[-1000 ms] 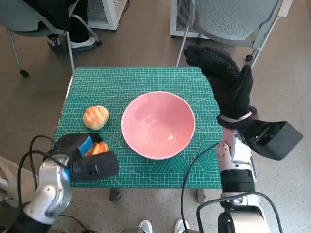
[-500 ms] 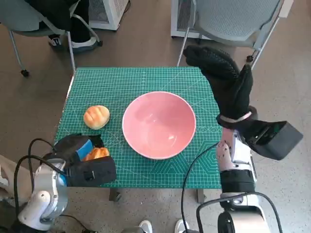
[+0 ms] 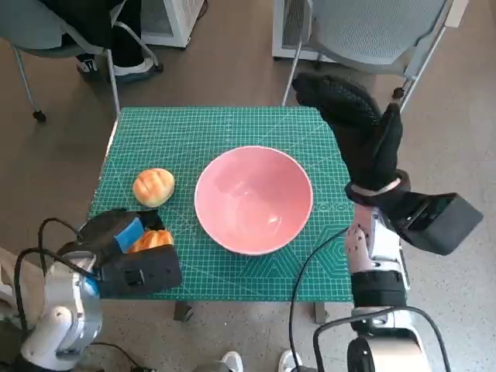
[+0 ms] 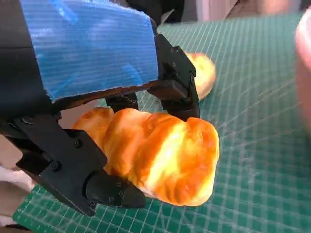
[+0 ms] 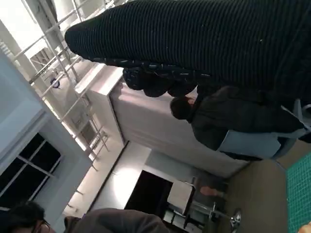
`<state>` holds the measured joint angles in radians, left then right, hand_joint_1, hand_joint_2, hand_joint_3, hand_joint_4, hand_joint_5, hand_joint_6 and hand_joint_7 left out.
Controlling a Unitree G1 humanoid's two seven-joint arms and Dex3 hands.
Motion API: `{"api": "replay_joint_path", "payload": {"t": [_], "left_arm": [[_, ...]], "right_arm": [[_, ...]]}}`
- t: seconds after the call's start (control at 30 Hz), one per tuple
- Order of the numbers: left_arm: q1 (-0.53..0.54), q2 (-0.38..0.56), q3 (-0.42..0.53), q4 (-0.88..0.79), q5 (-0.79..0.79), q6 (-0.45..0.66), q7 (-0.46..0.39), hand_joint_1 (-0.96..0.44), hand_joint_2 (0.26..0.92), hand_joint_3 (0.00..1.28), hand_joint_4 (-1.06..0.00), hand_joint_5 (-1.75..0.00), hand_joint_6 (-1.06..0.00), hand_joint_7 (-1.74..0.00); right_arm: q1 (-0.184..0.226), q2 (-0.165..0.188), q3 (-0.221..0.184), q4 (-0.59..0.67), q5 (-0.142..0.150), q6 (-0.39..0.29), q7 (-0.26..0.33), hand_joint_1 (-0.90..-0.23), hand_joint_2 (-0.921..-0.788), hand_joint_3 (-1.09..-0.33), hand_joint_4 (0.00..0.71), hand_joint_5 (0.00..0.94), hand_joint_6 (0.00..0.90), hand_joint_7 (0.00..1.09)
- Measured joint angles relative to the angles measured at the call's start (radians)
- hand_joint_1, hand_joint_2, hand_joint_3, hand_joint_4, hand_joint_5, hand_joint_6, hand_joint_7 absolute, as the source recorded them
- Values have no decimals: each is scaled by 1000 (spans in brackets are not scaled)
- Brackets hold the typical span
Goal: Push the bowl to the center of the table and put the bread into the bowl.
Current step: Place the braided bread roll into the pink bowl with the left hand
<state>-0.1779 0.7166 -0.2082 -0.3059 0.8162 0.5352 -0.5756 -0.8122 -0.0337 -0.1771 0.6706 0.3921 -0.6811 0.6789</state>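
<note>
Bread point(image 4: 160, 155) pinched between the left hand's point(image 3: 124, 240) fingers point(image 4: 175, 90), above the mat point(image 4: 262, 160).

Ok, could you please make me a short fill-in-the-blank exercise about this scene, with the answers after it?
1. The left hand grips a piece of ____.
2. The pink bowl holds ____.
3. The second bread roll lies on the green mat, between the bowl and the mat's ____ edge in the head view.
4. The right hand, raised beside the bowl, wears a black knitted ____.

Missing words: bread; nothing; left; glove
</note>
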Motion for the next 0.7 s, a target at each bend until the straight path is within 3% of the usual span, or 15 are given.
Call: {"api": "replay_joint_path", "payload": {"t": [0.13,0.3,0.7], "left_arm": [[-24,1,29,-67,0,27,-52,2,751,324,-743,-1280,-733,-940],[-105,0,61,-155,4,60,-102,3,810,183,-802,-1139,-733,-980],[-359,-56,60,-225,44,35,-79,3,819,150,-849,-977,-713,-1110]], "right_arm": [[0,-3,-2,0,0,4,2,-709,-921,-918,113,0,101,246],[0,-6,-3,0,0,9,3,-710,-921,-918,113,0,96,255],[-1,-6,-5,9,0,9,10,-708,-921,-916,113,0,85,276]]}}
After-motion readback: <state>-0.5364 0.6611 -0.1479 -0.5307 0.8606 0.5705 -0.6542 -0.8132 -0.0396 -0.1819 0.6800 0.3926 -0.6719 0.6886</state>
